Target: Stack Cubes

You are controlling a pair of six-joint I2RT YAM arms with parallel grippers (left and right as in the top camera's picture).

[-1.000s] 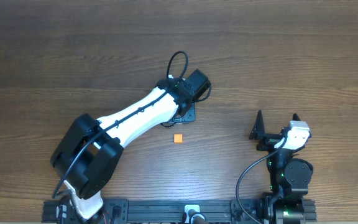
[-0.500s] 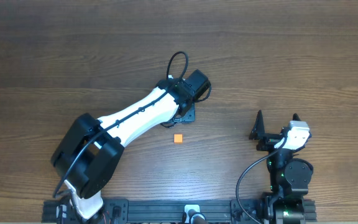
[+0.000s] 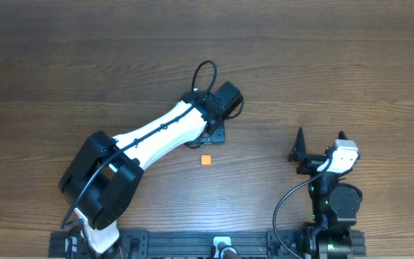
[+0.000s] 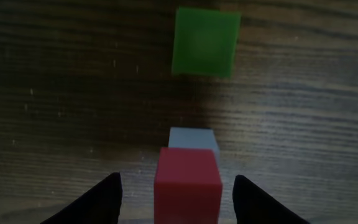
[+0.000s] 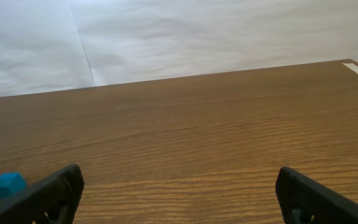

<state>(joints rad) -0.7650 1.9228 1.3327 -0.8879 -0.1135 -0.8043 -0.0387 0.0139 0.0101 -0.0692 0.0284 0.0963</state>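
In the left wrist view a red cube [image 4: 187,185] stands between the spread fingers of my left gripper [image 4: 176,179], with a gap on each side. A pale grey-blue cube [image 4: 193,138] sits right behind the red one and touches it; whether the red one rests on it I cannot tell. A green cube [image 4: 205,42] lies farther off. From above, the left gripper [image 3: 213,129] is near the table's middle and hides these cubes. A small orange cube [image 3: 205,160] lies just in front of it. My right gripper [image 3: 320,133] stands open at the right, holding nothing. A blue cube [image 5: 9,184] shows in the right wrist view.
The dark wooden table [image 3: 351,57] is bare to the back, left and right. The left arm's white link [image 3: 157,137] slants across the centre-left. A white wall [image 5: 179,37] stands beyond the table's far edge in the right wrist view.
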